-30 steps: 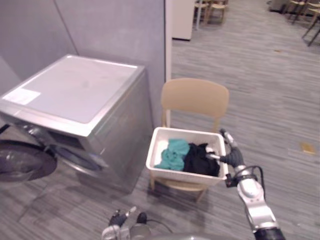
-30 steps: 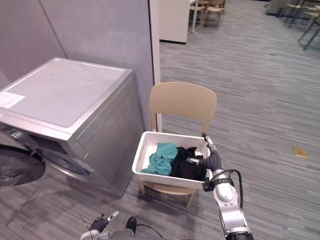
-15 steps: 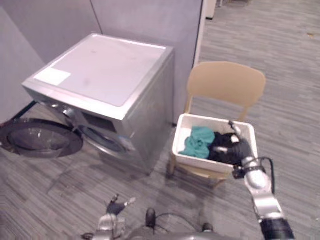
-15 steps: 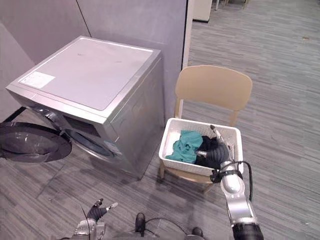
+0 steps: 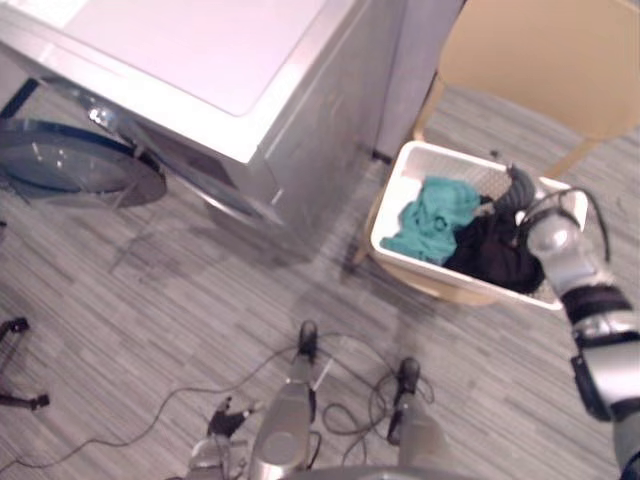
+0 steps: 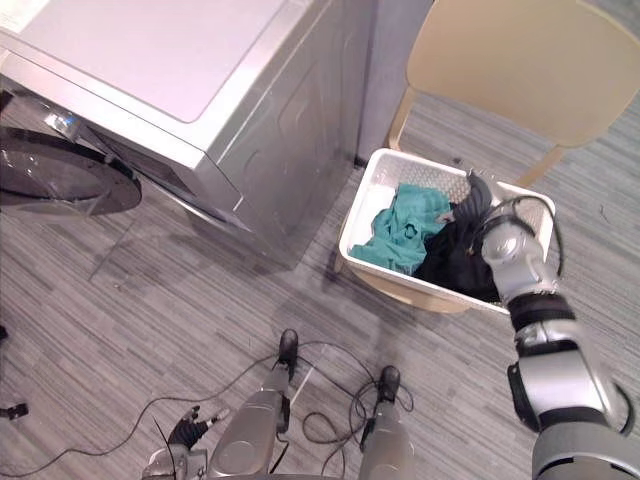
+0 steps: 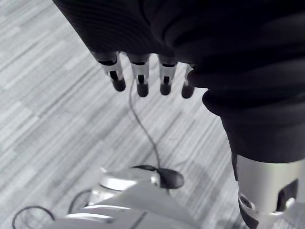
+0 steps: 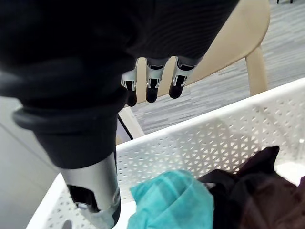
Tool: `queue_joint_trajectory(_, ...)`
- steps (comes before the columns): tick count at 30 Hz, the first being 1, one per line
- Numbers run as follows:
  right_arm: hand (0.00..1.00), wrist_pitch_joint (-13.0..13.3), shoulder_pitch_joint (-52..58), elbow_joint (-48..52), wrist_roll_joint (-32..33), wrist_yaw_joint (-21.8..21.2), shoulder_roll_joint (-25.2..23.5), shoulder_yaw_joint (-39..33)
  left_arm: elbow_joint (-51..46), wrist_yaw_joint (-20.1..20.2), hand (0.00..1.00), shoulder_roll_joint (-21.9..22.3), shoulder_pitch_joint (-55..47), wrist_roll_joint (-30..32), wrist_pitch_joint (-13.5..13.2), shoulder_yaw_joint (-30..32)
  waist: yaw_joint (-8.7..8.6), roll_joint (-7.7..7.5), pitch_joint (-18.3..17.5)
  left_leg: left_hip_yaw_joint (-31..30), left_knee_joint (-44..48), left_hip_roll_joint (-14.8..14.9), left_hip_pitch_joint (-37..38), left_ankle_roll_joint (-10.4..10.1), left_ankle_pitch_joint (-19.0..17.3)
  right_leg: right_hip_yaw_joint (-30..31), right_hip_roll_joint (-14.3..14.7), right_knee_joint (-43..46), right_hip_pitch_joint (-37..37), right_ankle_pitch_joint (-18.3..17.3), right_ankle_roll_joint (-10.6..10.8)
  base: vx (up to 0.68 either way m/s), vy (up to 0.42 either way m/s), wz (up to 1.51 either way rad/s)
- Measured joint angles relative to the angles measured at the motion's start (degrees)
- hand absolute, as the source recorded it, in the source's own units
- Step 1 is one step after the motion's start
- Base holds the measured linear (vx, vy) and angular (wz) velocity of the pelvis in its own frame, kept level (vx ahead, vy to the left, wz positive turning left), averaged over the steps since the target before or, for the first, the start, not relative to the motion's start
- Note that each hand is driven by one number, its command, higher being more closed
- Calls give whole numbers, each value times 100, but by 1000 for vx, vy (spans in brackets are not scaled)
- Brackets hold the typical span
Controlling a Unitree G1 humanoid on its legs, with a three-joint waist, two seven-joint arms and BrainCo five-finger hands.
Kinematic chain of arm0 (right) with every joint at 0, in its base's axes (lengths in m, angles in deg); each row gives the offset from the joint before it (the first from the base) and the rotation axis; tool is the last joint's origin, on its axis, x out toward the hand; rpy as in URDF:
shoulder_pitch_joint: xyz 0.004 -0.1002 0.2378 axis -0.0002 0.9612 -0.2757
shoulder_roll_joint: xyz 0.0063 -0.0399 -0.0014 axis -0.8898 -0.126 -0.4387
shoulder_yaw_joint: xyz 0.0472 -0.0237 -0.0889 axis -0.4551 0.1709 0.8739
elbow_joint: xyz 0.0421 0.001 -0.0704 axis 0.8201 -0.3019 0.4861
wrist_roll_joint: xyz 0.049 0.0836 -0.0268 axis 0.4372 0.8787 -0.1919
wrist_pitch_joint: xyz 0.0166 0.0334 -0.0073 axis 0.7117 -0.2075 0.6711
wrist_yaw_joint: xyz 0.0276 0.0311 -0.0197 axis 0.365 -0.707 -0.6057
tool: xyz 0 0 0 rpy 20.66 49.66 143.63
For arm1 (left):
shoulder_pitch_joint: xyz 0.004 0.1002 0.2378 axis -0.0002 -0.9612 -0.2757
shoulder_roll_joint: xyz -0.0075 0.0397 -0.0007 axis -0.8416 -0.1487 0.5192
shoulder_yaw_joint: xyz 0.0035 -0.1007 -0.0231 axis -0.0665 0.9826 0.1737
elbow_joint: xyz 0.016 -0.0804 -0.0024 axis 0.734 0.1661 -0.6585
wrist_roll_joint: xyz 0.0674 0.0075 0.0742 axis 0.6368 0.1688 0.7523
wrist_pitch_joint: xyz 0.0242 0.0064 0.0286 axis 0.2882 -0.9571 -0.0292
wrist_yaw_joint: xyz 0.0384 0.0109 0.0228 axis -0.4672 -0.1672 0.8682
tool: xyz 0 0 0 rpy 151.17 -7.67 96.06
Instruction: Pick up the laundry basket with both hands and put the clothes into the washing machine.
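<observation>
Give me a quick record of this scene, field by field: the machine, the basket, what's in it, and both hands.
washing machine: silver washing machine, beside the chair
door: round door open, swung out
basket: white perforated basket, resting on the tan chair
contents: teal garment and black garment, side by side
right hand: right hand open above the basket, holding nothing
left hand: left hand open, low over the floor
task state: basket not yet gripped

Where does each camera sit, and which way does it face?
Left eye view: on the head, looking down at basket, washing machine, chair; right hand shows.
Right eye view: beside it, same scene.
Left wrist view: along the left hand, toward floor.
Right wrist view: along the right hand into the basket, shared with both eyes.
</observation>
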Motion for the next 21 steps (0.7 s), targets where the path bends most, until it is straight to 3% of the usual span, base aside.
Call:
queue_joint_trajectory(3,0,-2,-305,-338,-55,-33,75,18,-23,-21,0,-22,318,-214,-72,-9,-3,3,193,-130,-4,9,-101,-37,333,-13,25,0,-51,35,-47,-3,-25,6)
queue_joint_trajectory(21,0,-23,-626,-546,148,-267,146,235,-490,-153,0,-171,1019,-809,-141,-29,147,45,771,-382,-1,198,-777,-70,351,-273,234,113,-595,89,-125,-31,-2,5)
